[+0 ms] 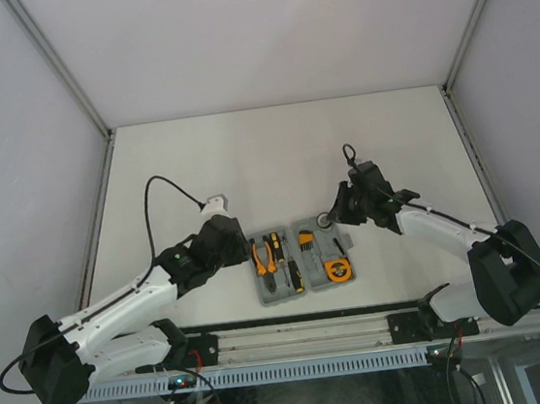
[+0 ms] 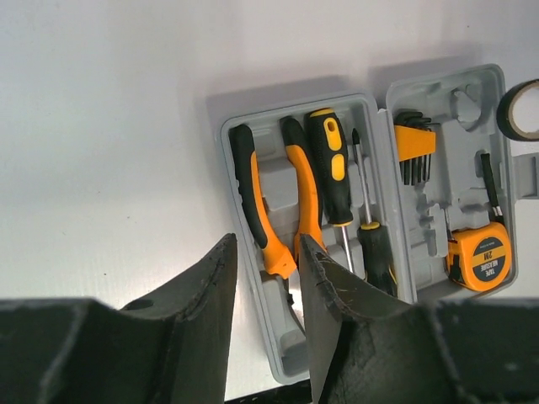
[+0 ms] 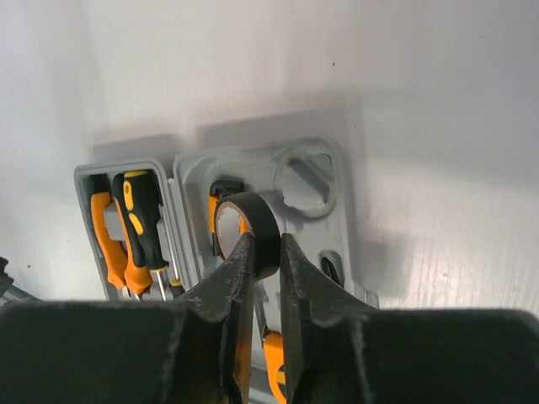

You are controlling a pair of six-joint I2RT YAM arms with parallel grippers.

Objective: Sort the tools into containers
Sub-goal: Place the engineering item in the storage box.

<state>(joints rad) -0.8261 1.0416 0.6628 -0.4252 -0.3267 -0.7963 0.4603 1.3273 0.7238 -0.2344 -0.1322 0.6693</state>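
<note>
**A:** How far along is the sorting?

**B:** Nearly through, I'd judge. The case (image 3: 253, 168) lies open on the tabletop (image 1: 274, 153). Its left half holds the pliers (image 2: 253, 202) and both screwdrivers (image 2: 330, 168). Its right half holds the hex keys (image 2: 413, 143) and the tape measure (image 2: 482, 257).

**A:** So what is left?

**B:** One piece, the black tape roll (image 3: 263, 220). The right jaws are clenched on its band and hold it upright above the case's right half, toward the far end. The round recess (image 3: 305, 181) there is bare, and I take that to be where the roll belongs.

**A:** And the left jaws?

**B:** Parted, with nothing between them. They hover beside the far end of the case's left half, by the pliers' handles.

**A:** Room to move?

**B:** There is plenty beyond the case's far side and to its right, all bare tabletop. The near side is tighter, since the tabletop's edge runs close to the case. The recess looks a snug fit, so the roll probably needs laying flat and centring. Otherwise it could catch on the rim or on the hex keys beside it. The left jaws sit well apart from the recess, so I expect no crowding there.
</note>
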